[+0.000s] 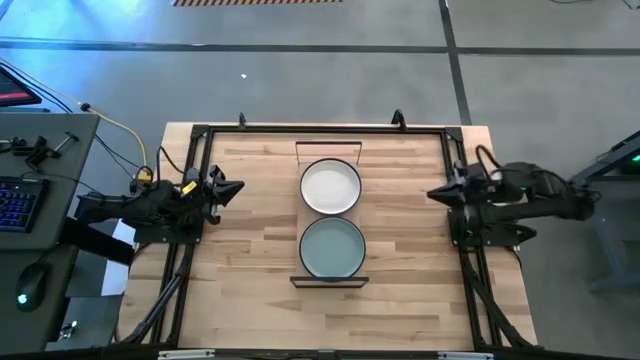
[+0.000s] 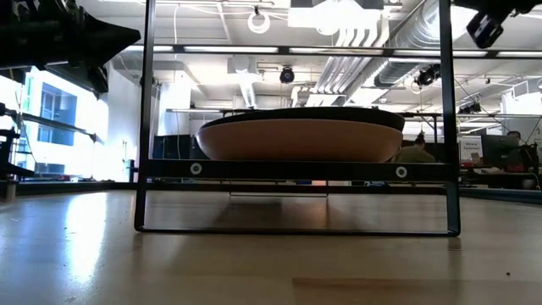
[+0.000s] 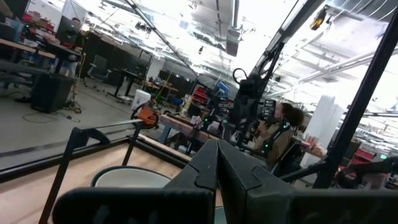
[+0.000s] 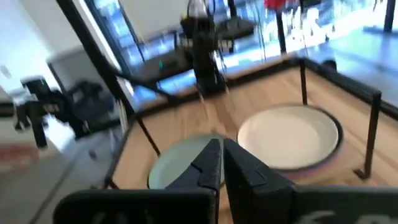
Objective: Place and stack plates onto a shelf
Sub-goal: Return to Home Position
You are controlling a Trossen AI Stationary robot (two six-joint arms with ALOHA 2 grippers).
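Note:
The shelf (image 1: 329, 281), a narrow wood board in a black wire frame, stands in the middle of the table. Two plate stacks rest on it: a cream-white plate (image 1: 331, 187) tops the far one, a pale green plate (image 1: 332, 247) the near one. The low view shows the near stack (image 2: 296, 140) from the side on the board (image 2: 296, 169). My left gripper (image 1: 238, 187) hovers shut near the table's left edge, pointing toward the shelf. My right gripper (image 1: 432, 193) hovers shut near the right edge, also facing the shelf. Both top plates (image 4: 289, 137) (image 4: 177, 162) show beyond its fingers.
A black metal frame (image 1: 200, 130) runs around the tabletop's edges. Bare wood lies between each gripper and the shelf. A desk with a keyboard (image 1: 15, 200) and mouse stands left of the table. People sit at desks in the room beyond (image 3: 280, 127).

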